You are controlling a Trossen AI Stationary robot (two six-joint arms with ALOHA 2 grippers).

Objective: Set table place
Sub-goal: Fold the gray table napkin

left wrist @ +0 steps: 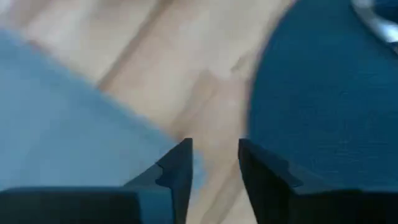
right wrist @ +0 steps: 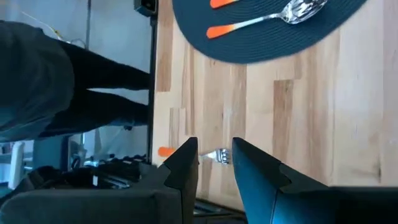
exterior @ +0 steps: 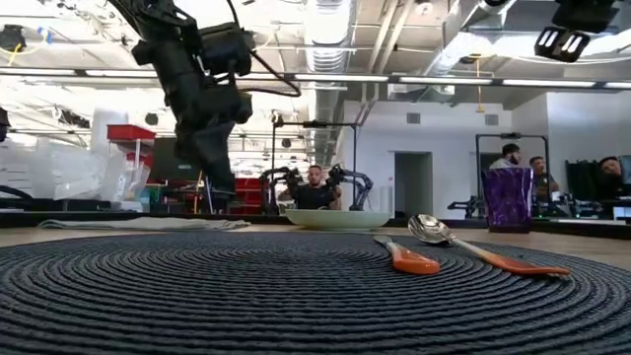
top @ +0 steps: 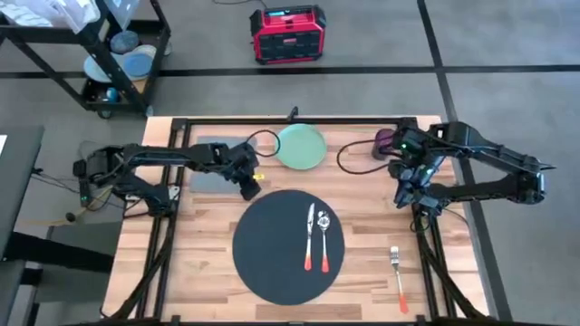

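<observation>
The round dark placemat (top: 288,245) lay flat near the front middle of the light-wood surface (top: 362,263), with a knife (top: 309,237) and a spoon (top: 324,237), both orange-handled, resting on its right half. It looked like a woven, floppy thing, light and a bit grippy; I'd judge it best taken by the edge, since it would sag if lifted.

The left end effector (top: 251,186) hovered low over bare wood between the grey napkin (top: 210,165) and the mat's upper left rim, its fingers (left wrist: 180,171) a little apart and holding nothing. The napkin looked soft and limp, and would want a pinch at a corner.

The right end effector (top: 405,192) hung above the right side, fingers (right wrist: 186,163) also slightly apart and empty. An orange-handled fork (top: 398,276) lay off the mat near the right front corner. At the back stood a pale green plate (top: 301,147) and a purple cup (top: 384,143). Nothing obvious blocked the way to either; cables trailed near the plate.
</observation>
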